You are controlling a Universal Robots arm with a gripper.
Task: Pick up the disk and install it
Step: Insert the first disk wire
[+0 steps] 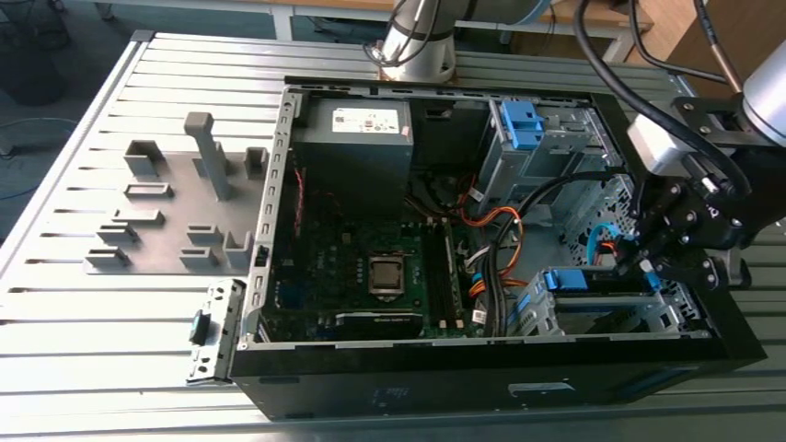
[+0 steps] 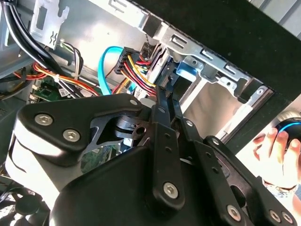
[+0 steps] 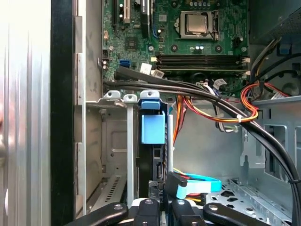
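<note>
Notably, we saw the gripper (image 2: pixel 162 92) reaching into the computer case (image 1: pixel 491 387), fingers (image 2: pixel 161 117) closed together at the disk (image 3: pixel 153 127) standing in its cage (image 3: pixel 128 141); cables (image 3: pixel 188 89) crowded alongside.

The pincer (image 1: pixel 629 263) hangs over the drive cage (image 1: pixel 605 315) in the open case (image 1: pixel 491 373).

Gripper (image 2: pixel 161 94): matte black, built of flat plates and links, with round silver screw heads (image 2: pixel 43 119) at the joints. Arm (image 1: pixel 418 37): smooth silver-grey tube with ringed collar. Thick black cables (image 1: pixel 599 60) run along it. Pale grey block (image 1: pixel 661 140) at the wrist.
</note>
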